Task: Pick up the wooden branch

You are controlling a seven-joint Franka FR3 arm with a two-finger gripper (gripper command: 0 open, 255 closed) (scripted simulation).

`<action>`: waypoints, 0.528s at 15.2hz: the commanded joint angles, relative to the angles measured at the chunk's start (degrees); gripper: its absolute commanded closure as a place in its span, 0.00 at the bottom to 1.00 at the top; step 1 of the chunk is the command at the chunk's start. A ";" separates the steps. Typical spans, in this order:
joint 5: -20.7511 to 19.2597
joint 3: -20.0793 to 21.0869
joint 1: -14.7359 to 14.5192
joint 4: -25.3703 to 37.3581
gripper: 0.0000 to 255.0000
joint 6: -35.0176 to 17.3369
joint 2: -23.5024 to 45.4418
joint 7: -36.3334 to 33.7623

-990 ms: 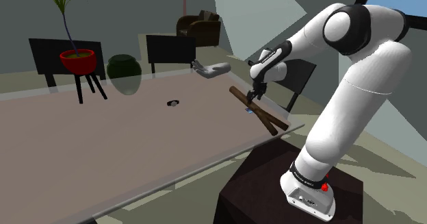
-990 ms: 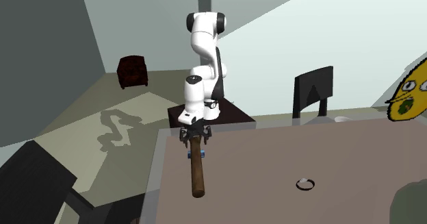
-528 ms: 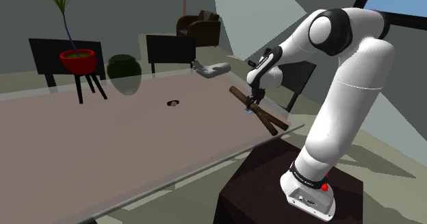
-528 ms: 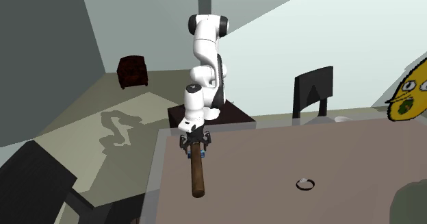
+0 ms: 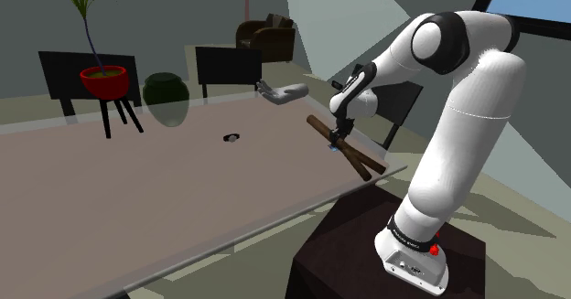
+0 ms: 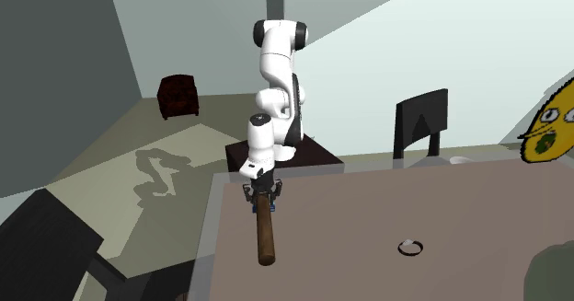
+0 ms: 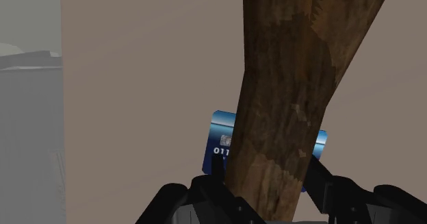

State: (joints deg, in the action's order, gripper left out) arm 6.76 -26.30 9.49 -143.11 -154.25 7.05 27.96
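Since a second ago the arm has sunk and folded in, bringing the gripper (image 5: 338, 142) down onto the wooden branch (image 5: 364, 162); over the last half second we see almost no further arm motion, only the fingers (image 7: 217, 169) looking drawn in a little; the branch lies flat on the desk (image 5: 137, 197), near the edge beside the stand (image 5: 348, 242), and it rests across a blue card (image 7: 220, 139) that peeks out on both sides of it; in the wrist view the fingers stand narrow, one on each side of the bark and pressed to it, so we judge them closed on the branch partway along its length; we take the step in hand to be the end of the grasp, with the lift not yet begun, since the branch is still down on the desk; the next move calls for a straight, slow rise, as a long branch may tip in the grip and the card beneath could be dragged; the arm rises from the stand to a high shoulder, bends at the elbow, and its forearm slopes down toward the shoulder view's left, the hand pointing down at the desk
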 commanded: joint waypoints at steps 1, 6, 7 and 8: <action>-0.03 0.04 -0.03 0.00 1.00 -0.06 0.08 0.02; -2.46 -0.72 -0.42 0.24 1.00 2.19 -2.20 -1.71; -3.29 -0.92 -0.51 0.32 1.00 2.97 -3.01 -2.30; -4.08 -1.07 -0.57 0.42 1.00 3.77 -3.82 -2.86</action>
State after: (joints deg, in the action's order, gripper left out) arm 3.41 -27.24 9.03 -142.94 -151.26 3.90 25.66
